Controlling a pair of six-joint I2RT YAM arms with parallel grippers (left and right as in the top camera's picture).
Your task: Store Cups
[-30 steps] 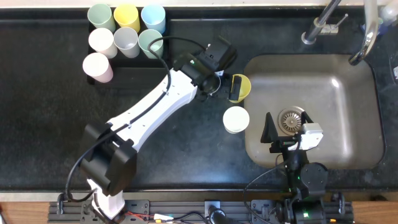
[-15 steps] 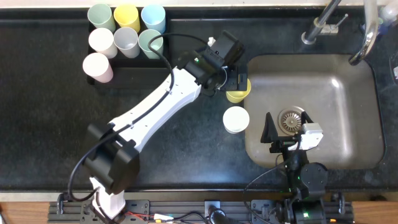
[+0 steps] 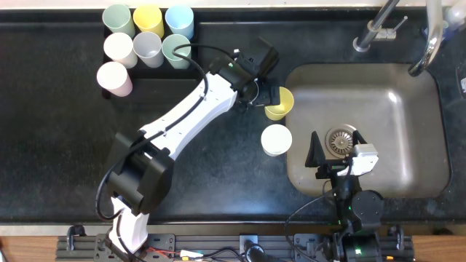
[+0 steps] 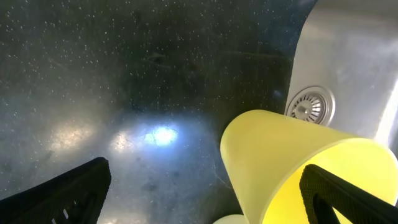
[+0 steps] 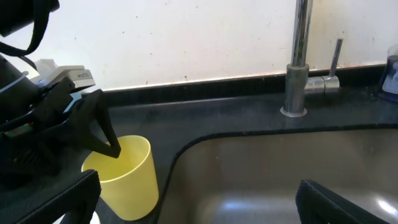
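Observation:
A yellow cup (image 3: 280,106) stands upright on the black counter at the sink's left rim. My left gripper (image 3: 268,94) is at it, open wide. One finger (image 4: 348,196) reaches inside the yellow cup (image 4: 273,149), the other finger (image 4: 62,199) is well clear outside. From the right wrist, the yellow cup (image 5: 127,174) has that dark finger at its rim. A white cup (image 3: 277,140) sits upright just in front of it. My right gripper (image 3: 317,156) hangs open over the sink, holding nothing.
A black rack (image 3: 156,73) at the back left holds several pastel cups, with a pink cup (image 3: 114,78) at its front left. The steel sink (image 3: 408,87) and faucet (image 3: 378,25) fill the right side.
The left wrist swung over the yellow cup and shifted back toward its left rim. The cup has stayed about where it was. The right arm has not moved.

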